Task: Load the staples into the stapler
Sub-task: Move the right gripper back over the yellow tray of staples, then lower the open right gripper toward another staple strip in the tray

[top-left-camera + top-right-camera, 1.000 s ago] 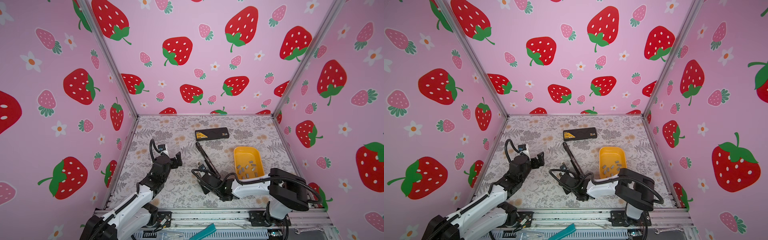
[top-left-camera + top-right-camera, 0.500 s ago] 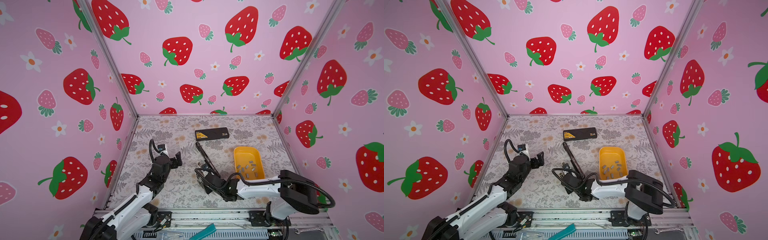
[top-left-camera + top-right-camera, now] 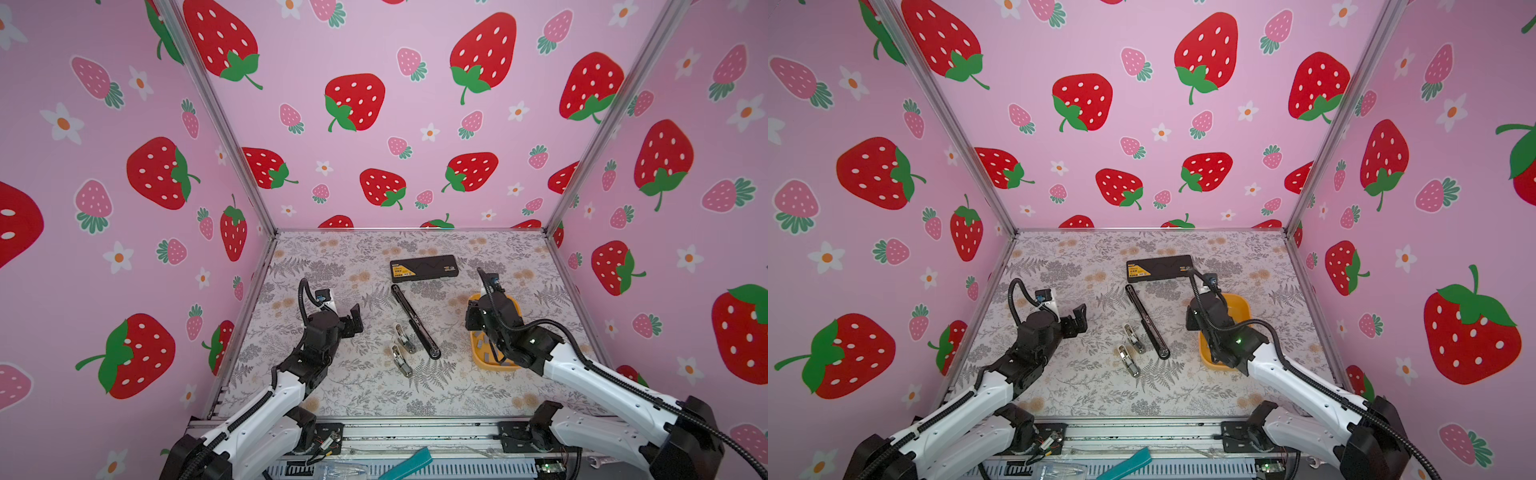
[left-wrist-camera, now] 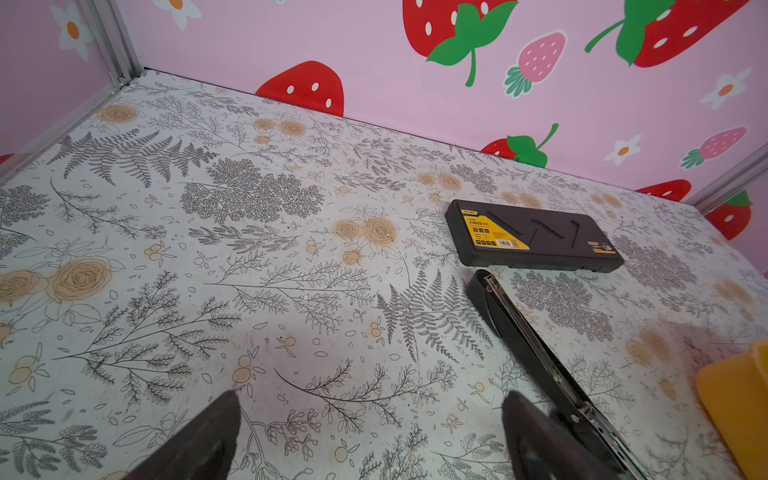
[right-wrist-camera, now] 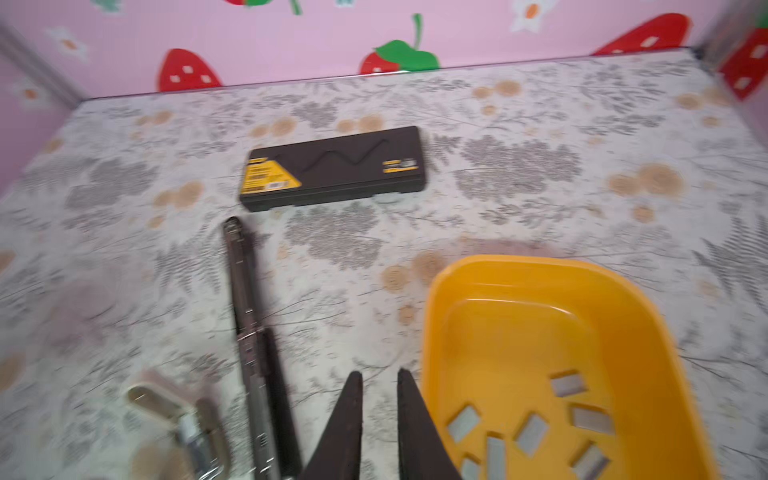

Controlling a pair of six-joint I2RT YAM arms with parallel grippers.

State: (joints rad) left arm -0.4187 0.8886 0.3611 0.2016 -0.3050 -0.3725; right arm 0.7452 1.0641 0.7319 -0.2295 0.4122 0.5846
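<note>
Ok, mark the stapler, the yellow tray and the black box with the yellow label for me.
stapler [image 3: 415, 324]: a top view, middle of its long black opened body.
yellow tray [image 5: 519, 266]: right wrist view, far rim.
black box [image 4: 552, 237]: left wrist view, middle of its lid, beside the yellow label.
</note>
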